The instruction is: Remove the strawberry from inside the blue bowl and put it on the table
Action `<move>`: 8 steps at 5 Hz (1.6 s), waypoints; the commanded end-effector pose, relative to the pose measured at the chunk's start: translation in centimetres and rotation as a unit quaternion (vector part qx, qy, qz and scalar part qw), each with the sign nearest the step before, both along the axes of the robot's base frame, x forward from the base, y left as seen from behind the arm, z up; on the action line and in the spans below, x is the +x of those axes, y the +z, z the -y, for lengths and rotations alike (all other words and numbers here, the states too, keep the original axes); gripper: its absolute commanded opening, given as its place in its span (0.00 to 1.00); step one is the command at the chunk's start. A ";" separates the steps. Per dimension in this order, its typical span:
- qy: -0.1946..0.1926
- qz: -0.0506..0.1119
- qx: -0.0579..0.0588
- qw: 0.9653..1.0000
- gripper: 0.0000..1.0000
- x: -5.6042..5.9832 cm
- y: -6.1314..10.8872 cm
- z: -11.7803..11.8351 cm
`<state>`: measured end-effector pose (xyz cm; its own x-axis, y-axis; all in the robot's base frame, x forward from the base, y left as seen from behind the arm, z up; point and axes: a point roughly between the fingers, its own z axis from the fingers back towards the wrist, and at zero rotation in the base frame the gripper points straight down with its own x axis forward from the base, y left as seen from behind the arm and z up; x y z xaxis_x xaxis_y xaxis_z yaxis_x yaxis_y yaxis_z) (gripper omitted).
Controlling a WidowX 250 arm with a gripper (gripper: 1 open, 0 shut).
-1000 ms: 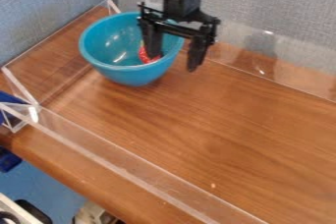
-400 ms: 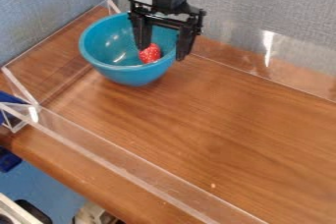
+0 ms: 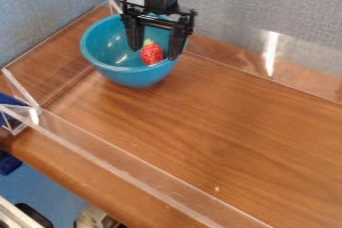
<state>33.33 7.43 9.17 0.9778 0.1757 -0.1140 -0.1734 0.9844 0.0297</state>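
The blue bowl (image 3: pixel 107 44) stands near the back left corner of the table (image 3: pixel 214 112). Inside it, toward its right side, lies the small red strawberry (image 3: pixel 152 55). My gripper (image 3: pixel 156 45) hangs pointing straight down over the bowl's right half, its two black fingers (image 3: pixel 136 38) spread wide on either side of the strawberry. The jaws are open and grip nothing. Whether a finger touches the berry I cannot tell.
Low clear acrylic walls (image 3: pixel 281 50) edge the tabletop on all sides. A grey-blue fabric backdrop (image 3: pixel 267 2) rises right behind the bowl. The brown wood surface stretches to the right and toward the front of the bowl.
The gripper has moved left, from over the bowl's right rim to above the strawberry inside the bowl. It stayed open. Bowl and strawberry have not shifted.
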 end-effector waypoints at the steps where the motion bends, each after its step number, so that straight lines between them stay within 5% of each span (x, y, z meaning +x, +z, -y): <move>1: 0.018 0.022 0.010 1.000 1.00 0.8 1.0 -1.3; 8: 0.053 0.008 0.007 0.999 1.00 2.0 -0.4 -3.6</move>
